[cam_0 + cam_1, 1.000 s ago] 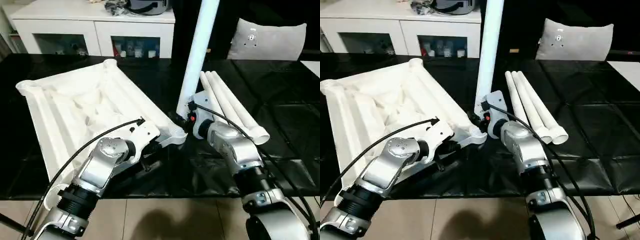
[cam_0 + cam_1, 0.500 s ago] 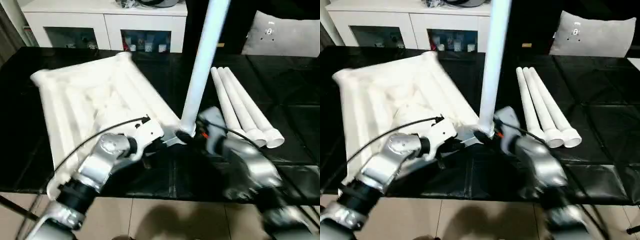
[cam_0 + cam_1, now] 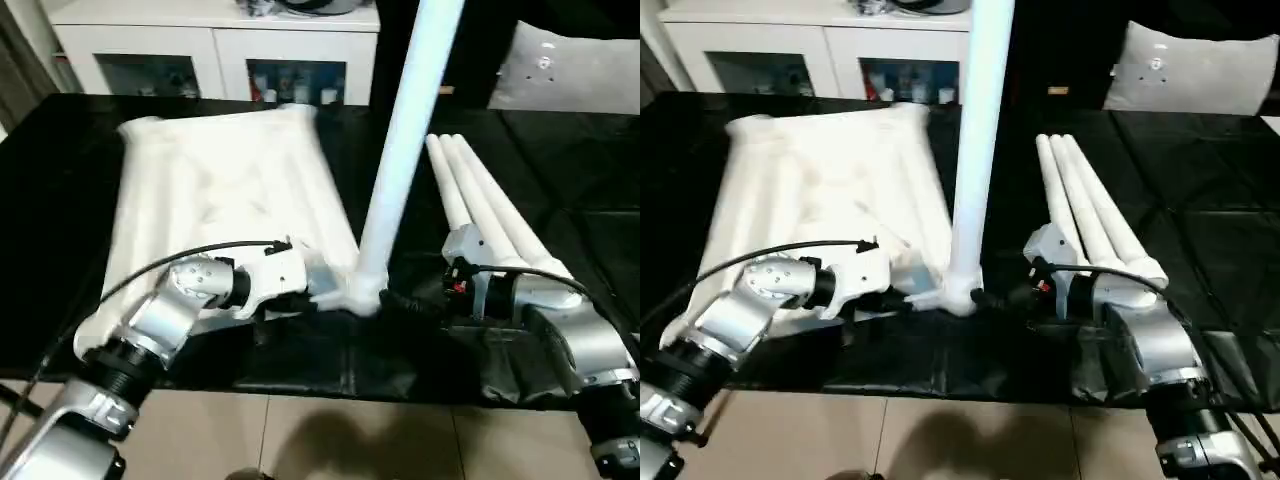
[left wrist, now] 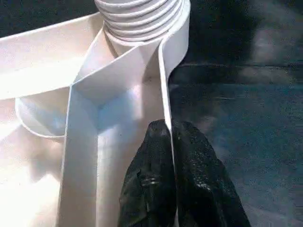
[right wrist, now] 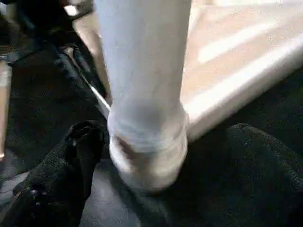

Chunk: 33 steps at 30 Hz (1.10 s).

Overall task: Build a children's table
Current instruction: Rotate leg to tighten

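One leg (image 3: 405, 150) is standing upright in the near corner socket of the upturned children's table (image 3: 220, 190) | three legs (image 3: 490, 210) are lying beside, waiting | left pincer (image 4: 169, 142) is pinching the rim wall | right pincer (image 5: 142, 161) is gaping around the leg's base.

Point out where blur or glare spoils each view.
Left eye view: the tabletop is smeared and overexposed, ribs washed out. Left wrist view: sharp, though the tabletop glares beside the fingers. Right wrist view: the upright leg and fingers are soft.
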Tool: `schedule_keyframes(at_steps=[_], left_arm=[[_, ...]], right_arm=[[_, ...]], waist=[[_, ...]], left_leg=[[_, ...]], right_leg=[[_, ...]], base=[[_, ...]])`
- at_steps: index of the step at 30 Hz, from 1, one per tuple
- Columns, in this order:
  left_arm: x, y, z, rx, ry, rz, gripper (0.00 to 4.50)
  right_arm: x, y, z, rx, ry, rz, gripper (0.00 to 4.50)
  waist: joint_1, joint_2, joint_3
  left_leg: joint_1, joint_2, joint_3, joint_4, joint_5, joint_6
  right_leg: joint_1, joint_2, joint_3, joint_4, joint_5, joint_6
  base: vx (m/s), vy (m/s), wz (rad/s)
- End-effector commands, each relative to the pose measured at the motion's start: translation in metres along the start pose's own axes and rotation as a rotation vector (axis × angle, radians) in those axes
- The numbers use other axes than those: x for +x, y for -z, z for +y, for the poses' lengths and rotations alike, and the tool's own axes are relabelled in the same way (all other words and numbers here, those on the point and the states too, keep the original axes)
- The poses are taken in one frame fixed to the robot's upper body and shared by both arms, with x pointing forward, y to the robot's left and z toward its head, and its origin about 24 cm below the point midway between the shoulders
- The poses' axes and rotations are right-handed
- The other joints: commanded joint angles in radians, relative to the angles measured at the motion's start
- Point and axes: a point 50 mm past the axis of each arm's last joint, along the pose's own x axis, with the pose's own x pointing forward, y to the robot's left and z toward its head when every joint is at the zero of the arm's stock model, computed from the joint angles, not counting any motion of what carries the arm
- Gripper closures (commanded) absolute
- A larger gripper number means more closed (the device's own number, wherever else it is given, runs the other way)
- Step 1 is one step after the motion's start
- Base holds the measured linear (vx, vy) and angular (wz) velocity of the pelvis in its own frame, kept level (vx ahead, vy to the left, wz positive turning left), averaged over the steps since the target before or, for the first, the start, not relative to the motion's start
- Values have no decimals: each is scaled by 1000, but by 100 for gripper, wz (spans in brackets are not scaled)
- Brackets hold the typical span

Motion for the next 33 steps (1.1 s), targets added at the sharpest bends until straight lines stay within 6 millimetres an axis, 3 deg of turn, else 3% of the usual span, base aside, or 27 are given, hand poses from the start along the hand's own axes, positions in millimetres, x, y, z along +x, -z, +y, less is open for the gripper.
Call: schedule_keyframes(at_steps=[1, 8, 12, 13, 15, 27, 33], left_arm=[[10, 5, -15, 39, 143, 47, 450], [13, 4, -16, 77, 187, 47, 450], [13, 5, -15, 86, 190, 55, 450], [13, 6, -14, 87, 190, 54, 450], [13, 6, -14, 87, 189, 54, 450], [11, 10, -15, 75, 193, 58, 450], [14, 11, -17, 11, 167, 35, 450]], right_arm=[[3, -1, 0, -15, -47, 12, 2], [14, 2, 1, -11, -110, 33, 2], [16, 5, 1, -6, -140, 48, 2], [17, 5, 1, 4, -150, 47, 35], [17, 6, 1, 7, -154, 45, 35], [19, 10, 4, 35, -169, 26, 156], [22, 17, 10, 106, -170, 11, 171]], waist=[[-1, -7, -57], [2, -7, -57], [4, -11, -59], [5, -13, -60], [7, -11, -61], [10, -7, -61], [10, -5, -61]], left_leg=[[12, 54, -10, -51, -125, 67], [11, 54, -10, -51, -132, 62], [10, 52, -9, -47, -108, 69], [9, 52, -8, -46, -100, 75], [8, 53, -8, -45, -92, 80], [10, 53, -9, -45, -113, 69], [11, 54, -9, -45, -111, 67]], right_leg=[[45, -72, 32, -55, 59, -275], [45, -74, 30, -54, 23, -273], [47, -73, 30, -51, 50, -277], [48, -72, 30, -49, 65, -278], [48, -73, 29, -47, 77, -280], [47, -73, 28, -48, 55, -279], [48, -72, 28, -46, 69, -285]], base=[[0, 0, 0], [0, 0, 0], [0, 0, 0], [0, 0, 0], [0, 0, 0], [0, 0, 0], [0, 0, 0]])
